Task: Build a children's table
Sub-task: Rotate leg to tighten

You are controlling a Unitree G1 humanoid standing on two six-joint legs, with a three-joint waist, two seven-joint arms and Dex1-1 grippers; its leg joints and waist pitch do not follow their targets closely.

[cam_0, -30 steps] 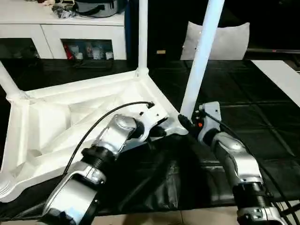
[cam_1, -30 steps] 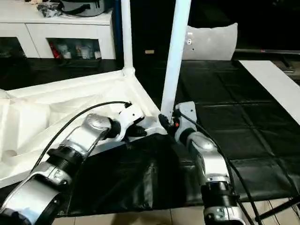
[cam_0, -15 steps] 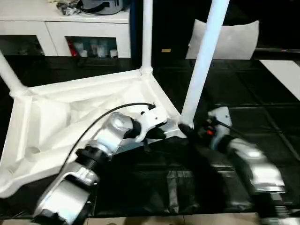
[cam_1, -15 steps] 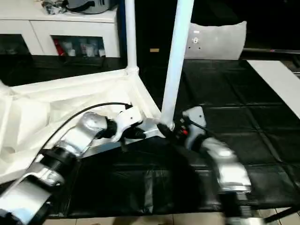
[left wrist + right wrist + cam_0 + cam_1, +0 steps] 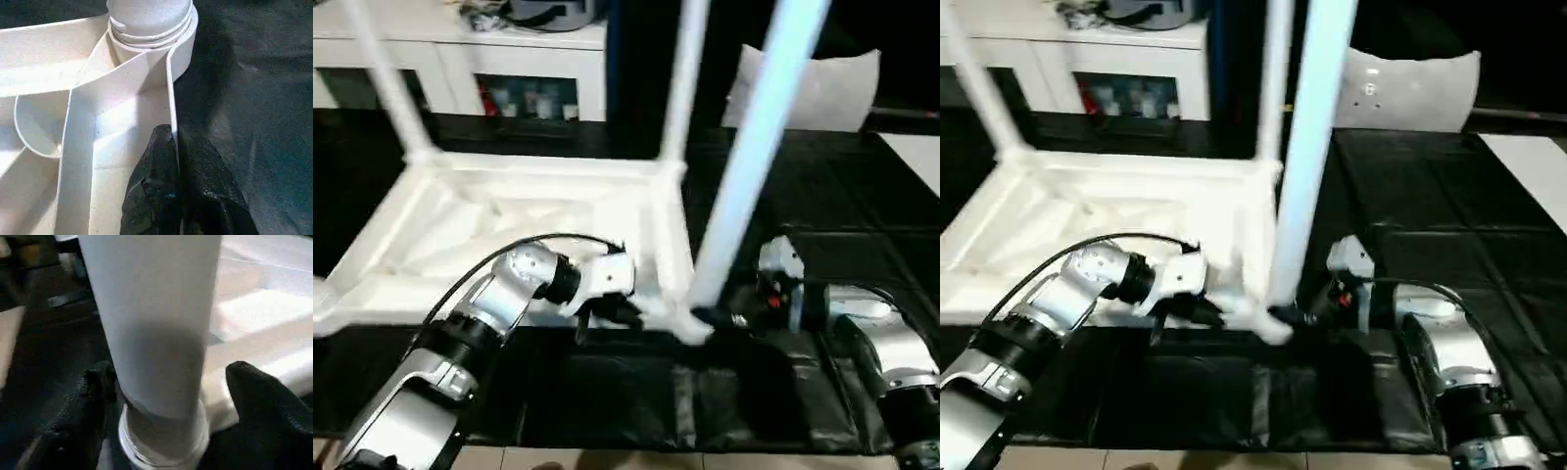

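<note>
The children's table lies upside down on the black mat, its ribbed top (image 5: 509,215) facing up. Three white legs stand in corner sockets: far left (image 5: 386,78), far right (image 5: 680,78) and near right (image 5: 754,147). My left gripper (image 5: 617,311) is shut on the top's thin rim beside the near right socket (image 5: 149,24), and the rim runs between its fingers (image 5: 161,166). My right gripper (image 5: 724,315) is open astride the base of the near right leg (image 5: 156,333). One fingertip (image 5: 95,391) is against the leg, the other (image 5: 254,391) stands apart.
A white cabinet with glass doors (image 5: 460,59) runs along the back, with a bag (image 5: 548,12) on it. A white cushion (image 5: 813,88) sits behind the near leg. A white board (image 5: 915,157) lies at the right. The black mat (image 5: 705,392) reaches the floor edge near me.
The view has shifted. The table's near right corner and its leg have come nearer to me and the top has turned. My left gripper stays on the rim. My right forearm has swung out right.
</note>
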